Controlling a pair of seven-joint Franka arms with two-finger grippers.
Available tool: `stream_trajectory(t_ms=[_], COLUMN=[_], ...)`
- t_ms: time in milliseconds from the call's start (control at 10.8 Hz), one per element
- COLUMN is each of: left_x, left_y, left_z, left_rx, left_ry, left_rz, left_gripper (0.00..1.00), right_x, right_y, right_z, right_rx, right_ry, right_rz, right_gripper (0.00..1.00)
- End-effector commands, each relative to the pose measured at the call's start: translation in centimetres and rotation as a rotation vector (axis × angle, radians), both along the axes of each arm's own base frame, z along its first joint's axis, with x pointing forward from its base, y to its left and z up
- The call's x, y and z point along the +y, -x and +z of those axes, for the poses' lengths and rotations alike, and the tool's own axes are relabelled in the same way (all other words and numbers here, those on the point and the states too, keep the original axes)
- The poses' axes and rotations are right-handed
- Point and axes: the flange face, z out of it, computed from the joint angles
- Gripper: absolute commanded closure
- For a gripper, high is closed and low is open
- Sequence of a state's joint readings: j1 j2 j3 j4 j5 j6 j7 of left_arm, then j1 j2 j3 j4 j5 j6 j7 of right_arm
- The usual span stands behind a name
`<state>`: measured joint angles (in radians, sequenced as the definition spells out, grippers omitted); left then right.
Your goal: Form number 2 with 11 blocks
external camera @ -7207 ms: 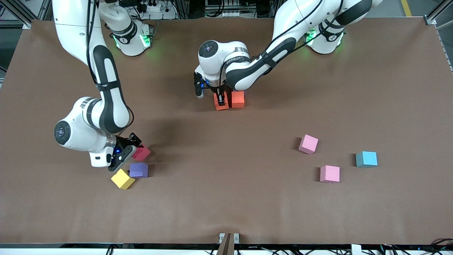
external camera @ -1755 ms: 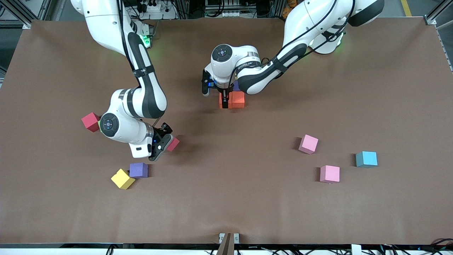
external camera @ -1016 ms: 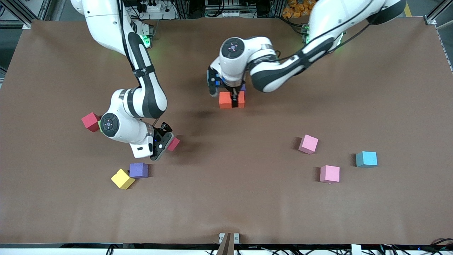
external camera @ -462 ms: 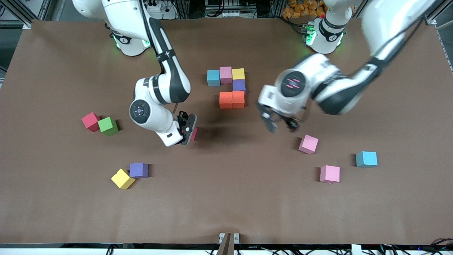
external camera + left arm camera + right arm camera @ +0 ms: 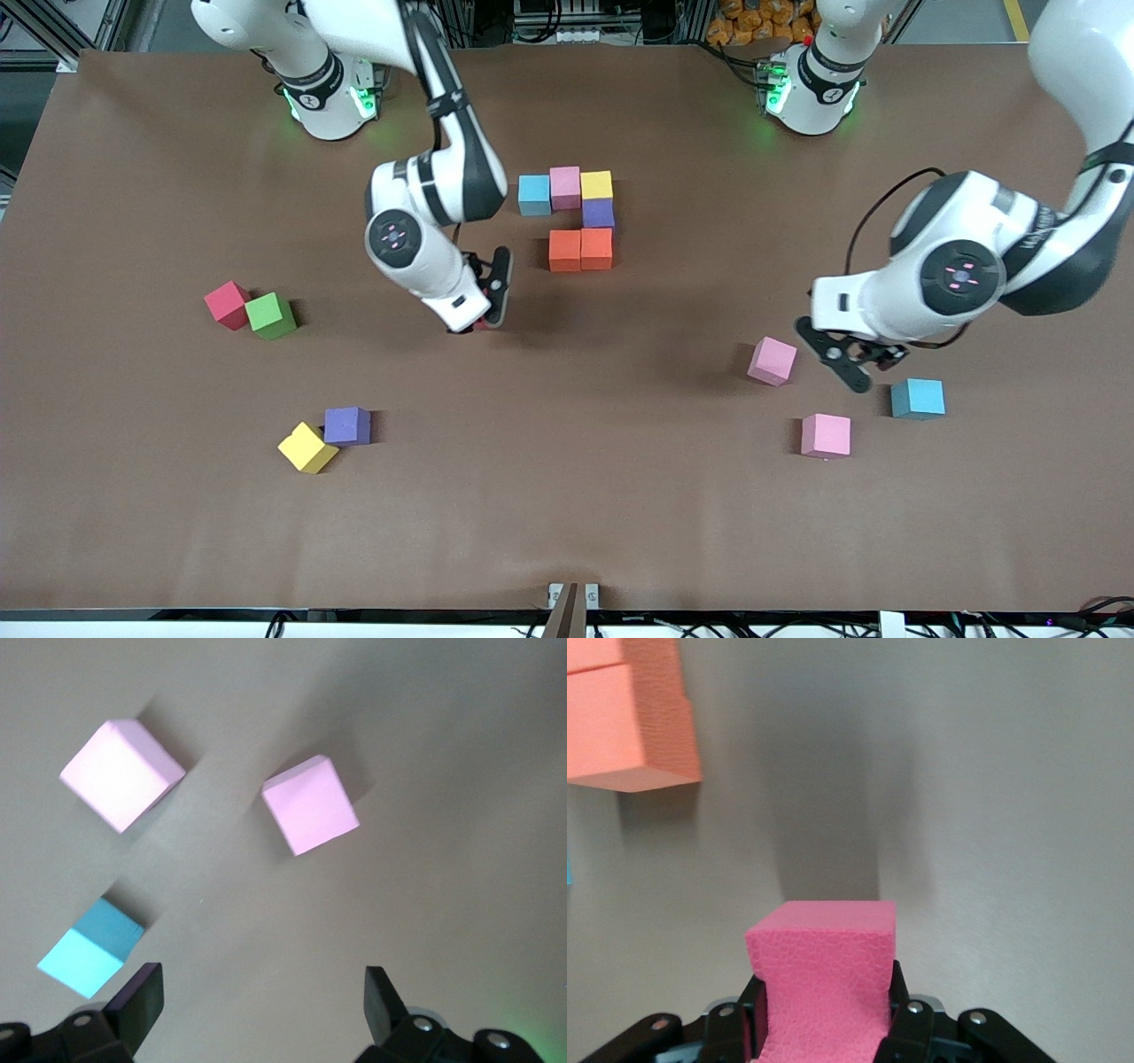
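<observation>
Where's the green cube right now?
The green cube sits on the table toward the right arm's end, touching a red block beside it.

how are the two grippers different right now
The right gripper is shut on a red block, held up near the orange blocks. The left gripper is open and holds nothing, hanging over bare table between two pink blocks and a blue block. Both are two-finger grippers pointing down at the table.

The brown table (image 5: 567,496) carries scattered blocks (image 5: 580,249) and a green cube (image 5: 270,315).
</observation>
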<state>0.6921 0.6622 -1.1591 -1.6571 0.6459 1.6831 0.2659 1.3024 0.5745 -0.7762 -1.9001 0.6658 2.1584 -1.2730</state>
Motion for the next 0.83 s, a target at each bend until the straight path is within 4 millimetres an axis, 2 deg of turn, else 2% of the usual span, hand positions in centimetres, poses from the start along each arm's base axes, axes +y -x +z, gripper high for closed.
stream_trajectory(t_ms=[0, 92, 185, 370, 554, 739], left_x=[0.8, 1.8, 2.0, 0.6, 0.0, -0.6], left_y=[0.4, 0.2, 0.3, 1.1, 1.8, 2.7], left_z=[-0.7, -1.5, -2.1, -3.3, -5.1, -6.5], left_rx=[0.0, 0.005, 0.006, -0.013, -0.038, -0.049], left_ry=[-0.038, -0.047, -0.063, -0.092, -0.042, -0.047], left_rz=[0.053, 0.098, 0.19, 0.314, 0.325, 0.4], left_gripper=[0.0, 0.0, 0.0, 0.0, 0.0, 0.0], right_x=[-0.1, -0.4, 0.0, 1.7, 2.6, 3.3], right_y=[2.5, 2.8, 3.5, 5.0, 7.0, 7.9], right_z=[-0.1, -0.4, -0.8, -1.3, -2.6, -2.8], right_rx=[-0.012, -0.016, -0.014, -0.027, -0.019, -0.025], right_ry=[-0.011, -0.013, -0.009, -0.006, -0.038, -0.039], right_rz=[0.029, 0.025, 0.036, 0.061, 0.032, 0.044], right_gripper=[0.65, 0.65, 0.65, 0.65, 0.65, 0.65])
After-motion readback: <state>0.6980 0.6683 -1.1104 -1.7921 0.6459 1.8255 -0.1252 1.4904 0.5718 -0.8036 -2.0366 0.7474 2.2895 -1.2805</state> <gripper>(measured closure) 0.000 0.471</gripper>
